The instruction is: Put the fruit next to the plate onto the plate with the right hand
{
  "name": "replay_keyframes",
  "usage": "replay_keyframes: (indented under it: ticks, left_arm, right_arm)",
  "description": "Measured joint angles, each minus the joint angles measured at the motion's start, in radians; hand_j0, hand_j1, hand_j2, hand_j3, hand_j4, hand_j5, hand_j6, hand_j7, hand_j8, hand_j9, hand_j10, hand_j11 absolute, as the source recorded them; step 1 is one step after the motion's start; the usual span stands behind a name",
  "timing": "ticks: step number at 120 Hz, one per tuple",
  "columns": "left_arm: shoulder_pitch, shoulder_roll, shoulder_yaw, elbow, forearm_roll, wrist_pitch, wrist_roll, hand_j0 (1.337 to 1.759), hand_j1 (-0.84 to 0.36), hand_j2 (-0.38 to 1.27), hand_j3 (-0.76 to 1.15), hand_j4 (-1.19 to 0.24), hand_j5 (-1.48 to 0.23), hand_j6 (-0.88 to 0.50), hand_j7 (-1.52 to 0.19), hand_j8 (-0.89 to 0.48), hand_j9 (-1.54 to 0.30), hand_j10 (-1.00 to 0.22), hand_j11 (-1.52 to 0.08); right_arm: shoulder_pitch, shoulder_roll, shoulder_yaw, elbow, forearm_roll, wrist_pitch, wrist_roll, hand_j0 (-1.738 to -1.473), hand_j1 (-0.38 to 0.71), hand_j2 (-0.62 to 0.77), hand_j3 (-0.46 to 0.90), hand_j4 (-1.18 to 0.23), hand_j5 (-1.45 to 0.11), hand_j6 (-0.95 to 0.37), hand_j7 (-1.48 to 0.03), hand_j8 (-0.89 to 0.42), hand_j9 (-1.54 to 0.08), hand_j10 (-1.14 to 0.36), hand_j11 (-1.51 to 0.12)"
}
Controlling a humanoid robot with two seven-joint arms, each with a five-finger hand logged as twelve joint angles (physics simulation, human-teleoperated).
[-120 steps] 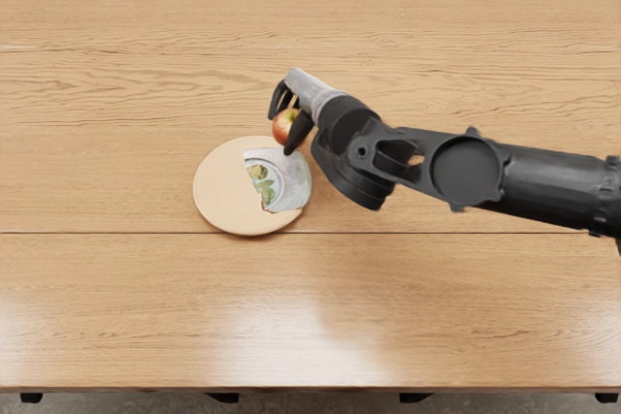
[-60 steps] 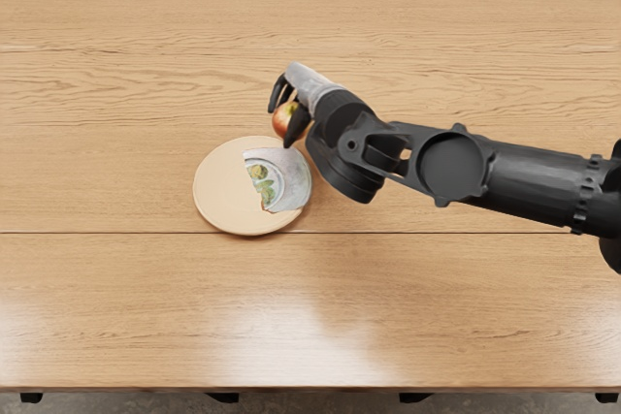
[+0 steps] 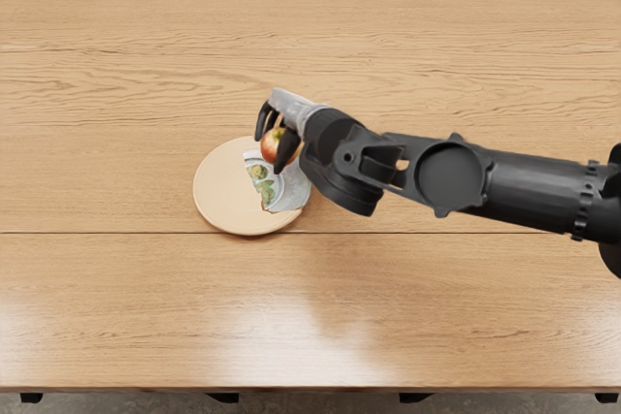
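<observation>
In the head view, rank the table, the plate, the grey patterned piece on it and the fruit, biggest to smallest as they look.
1. table
2. plate
3. grey patterned piece, partly hidden by the arm
4. fruit, gripped in the right hand, clearly smallest

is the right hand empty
No, the right hand is closed around the fruit at the far edge of the plate.

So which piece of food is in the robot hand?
The reddish round fruit, gripped by the right robot hand over the plate's edge; the green pieces lie on the plate.
</observation>
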Motion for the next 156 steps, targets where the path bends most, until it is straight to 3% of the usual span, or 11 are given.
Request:
replay_keyframes:
  ticks: [10,26,67,93,133,156]
  left_arm:
    - [0.0,0.0,0.0,0.0,0.0,0.0,0.0,1.658,0.34,0.0,0.0,-0.01,-0.01,-0.01,-0.01,-0.01,-0.01,-0.01,-0.01]
    - [0.0,0.0,0.0,0.0,0.0,0.0,0.0,1.658,0.34,0.0,0.0,-0.01,-0.01,-0.01,-0.01,-0.01,-0.01,-0.01,-0.01]
    - [0.0,0.0,0.0,0.0,0.0,0.0,0.0,1.658,0.34,0.0,0.0,-0.01,-0.01,-0.01,-0.01,-0.01,-0.01,-0.01,-0.01]
    - [0.0,0.0,0.0,0.0,0.0,0.0,0.0,1.658,0.34,0.0,0.0,-0.01,-0.01,-0.01,-0.01,-0.01,-0.01,-0.01,-0.01]
    - [0.0,0.0,0.0,0.0,0.0,0.0,0.0,1.658,0.34,0.0,0.0,-0.01,-0.01,-0.01,-0.01,-0.01,-0.01,-0.01,-0.01]
    - [0.0,0.0,0.0,0.0,0.0,0.0,0.0,1.658,0.34,0.0,0.0,-0.01,-0.01,-0.01,-0.01,-0.01,-0.01,-0.01,-0.01]
  right_arm:
    - [-0.001,0.0,0.0,0.004,0.0,0.006,0.0,-1.647,0.2,0.25,0.0,-0.83,-1.17,-0.49,-1.11,-0.32,-1.17,-0.5,-1.18]
    - [-0.002,0.0,-0.002,0.005,0.0,0.007,0.0,-1.651,0.18,0.15,0.0,-0.67,-0.93,-0.54,-0.89,-0.4,-0.93,-0.54,-0.93]
    - [-0.004,0.0,-0.018,0.007,0.001,0.008,0.0,-1.657,0.14,-0.03,0.0,-0.45,-0.6,-0.43,-0.59,-0.4,-0.6,-0.43,-0.6]
    - [-0.033,0.0,0.014,-0.002,0.0,-0.046,0.0,-1.658,0.11,-0.06,0.0,-0.4,-0.52,-0.39,-0.52,-0.38,-0.52,-0.39,-0.52]
    - [-0.15,0.0,0.236,0.008,0.0,-0.079,0.0,-1.658,0.1,-0.07,0.0,-0.38,-0.49,-0.38,-0.49,-0.37,-0.49,-0.38,-0.49]
    - [-0.253,-0.07,0.408,0.029,0.002,-0.038,0.0,-1.658,0.1,-0.07,0.0,-0.37,-0.48,-0.37,-0.48,-0.37,-0.48,-0.37,-0.48]
